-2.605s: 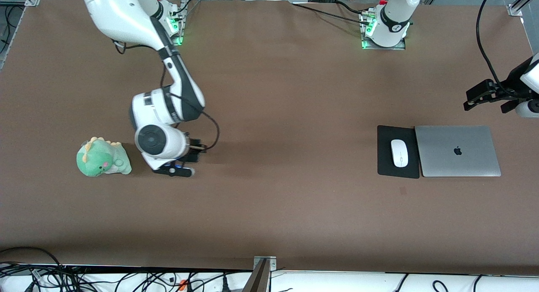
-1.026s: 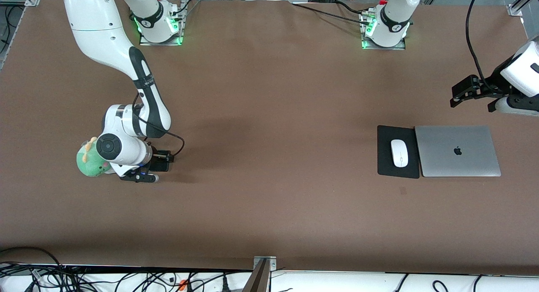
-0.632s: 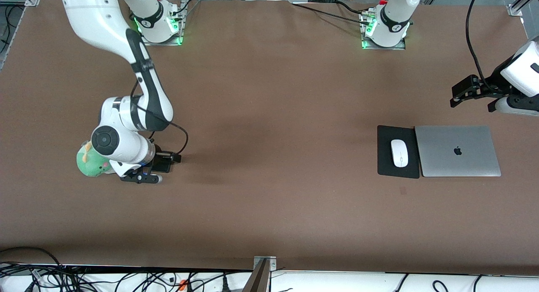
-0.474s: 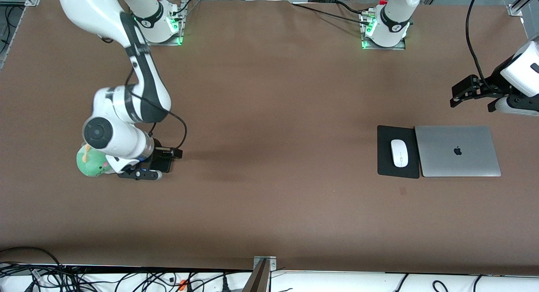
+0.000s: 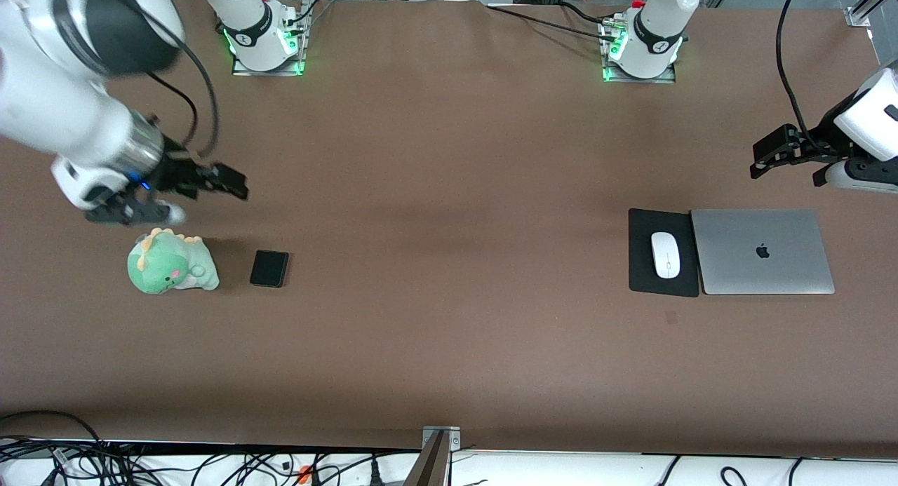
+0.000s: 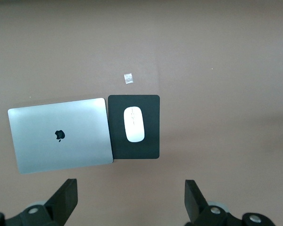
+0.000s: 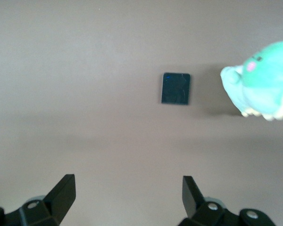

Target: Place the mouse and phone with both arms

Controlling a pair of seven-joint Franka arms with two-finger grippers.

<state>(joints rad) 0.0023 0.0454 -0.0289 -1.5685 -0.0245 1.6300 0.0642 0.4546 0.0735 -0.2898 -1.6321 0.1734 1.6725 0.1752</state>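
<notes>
Front view: we see the right claw point(image 5: 210, 181) spread and empty above the table point(image 5: 449, 332), the phone point(image 5: 269, 268) flat beside the plush dinosaur point(image 5: 170, 263).

Left wrist view: left claw point(image 6: 129, 202) wide apart, empty, over the mouse point(image 6: 134, 124) on its pad point(image 6: 151, 141); laptop point(image 6: 61, 134) shows an apple logo.

Right wrist view: the phone point(image 7: 175, 88) lies apart from the spread fingers point(image 7: 63, 190).

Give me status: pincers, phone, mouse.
Right pincer open, raised above table near plush dinosaur. Left pincer open, waiting near laptop. Phone flat on table beside plush. Mouse on pad. Nothing blocking.
</notes>
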